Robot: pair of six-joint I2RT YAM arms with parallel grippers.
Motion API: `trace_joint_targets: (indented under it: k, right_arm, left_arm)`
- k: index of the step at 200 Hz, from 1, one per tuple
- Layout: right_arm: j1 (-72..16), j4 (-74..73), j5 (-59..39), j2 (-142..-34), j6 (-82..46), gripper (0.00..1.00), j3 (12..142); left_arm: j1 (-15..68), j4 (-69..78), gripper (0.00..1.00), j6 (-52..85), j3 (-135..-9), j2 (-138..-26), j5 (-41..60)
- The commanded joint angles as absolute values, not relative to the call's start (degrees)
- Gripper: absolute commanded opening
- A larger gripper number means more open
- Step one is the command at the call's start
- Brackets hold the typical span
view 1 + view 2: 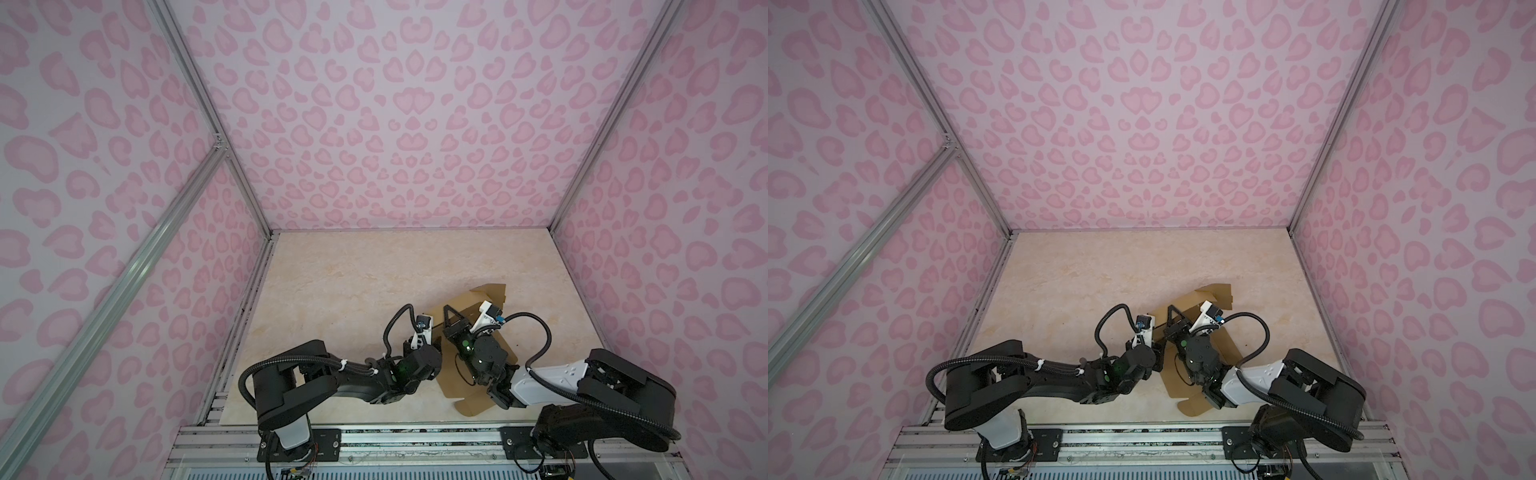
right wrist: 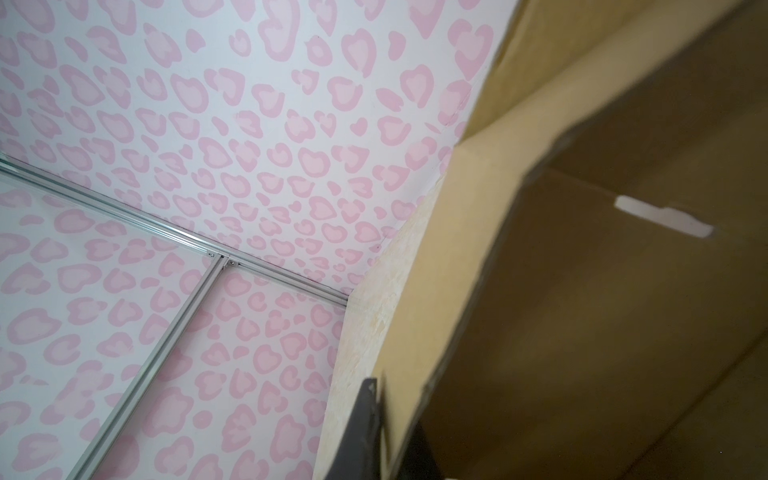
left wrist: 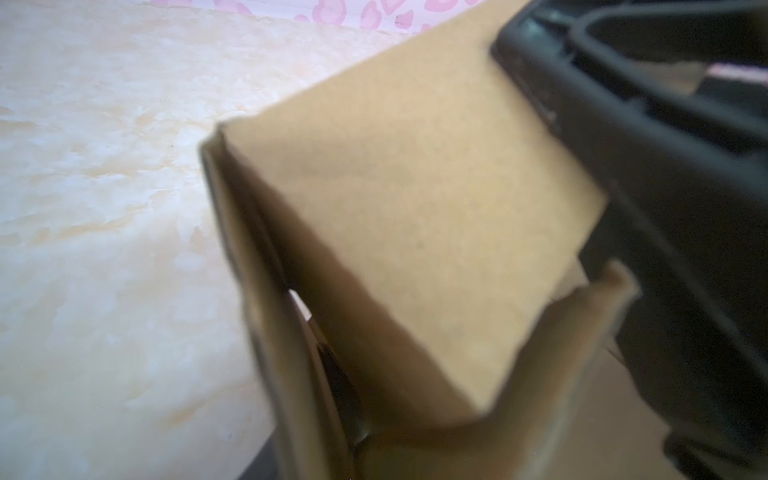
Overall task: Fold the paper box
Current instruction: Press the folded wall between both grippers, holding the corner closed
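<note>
Nearest to me runs the aluminium rail [image 1: 374, 440] that carries both arm bases, at the front edge of the pale marbled table [image 1: 332, 282].

Just past it the paper box [image 1: 457, 388] lies right of the table's middle, a brown cardboard piece only partly folded: one flap sticks out flat toward the rail, and the rest disappears under the two wrists.

The left gripper [image 1: 436, 340] reaches in from the left to the cardboard's left edge. Its own camera shows a raised panel of the box [image 3: 415, 249] filling the frame, with a dark finger [image 3: 336, 374] barely visible in the fold behind the panel's edge. The grip itself is hidden, so I cannot tell whether that gripper is pinching the panel or standing apart from it.

The right gripper [image 1: 451, 318] sits over the centre of the box, tip pointing toward the far wall, close beside the left one. Its jaws are closed on a cardboard wall: in its wrist view a black finger [image 2: 365, 415] presses against the edge of an upright panel [image 2: 582, 311] that has a small slot cut through it.

Further back, a folded flap of the box [image 1: 1219, 293] stands up off the table. Beyond that the tabletop runs to the pink heart-patterned wall [image 1: 395, 124].
</note>
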State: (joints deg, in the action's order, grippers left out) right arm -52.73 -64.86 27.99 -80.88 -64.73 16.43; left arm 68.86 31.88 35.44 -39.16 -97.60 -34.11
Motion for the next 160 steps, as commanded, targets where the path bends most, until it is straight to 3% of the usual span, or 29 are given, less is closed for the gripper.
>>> trace_joint_targets:
  k: [1,160]
  right_arm:
    - [-52.9,-63.8,29.2,-80.7,-63.8,0.11,16.4]
    - [-54.8,-60.2,31.6,-77.2,-63.4,0.14,16.7]
  left_arm:
    - [68.9,34.9,0.43,36.3,-39.7,-98.1,-35.7]
    - [69.2,33.1,0.29,37.7,-41.6,-99.1,-37.4]
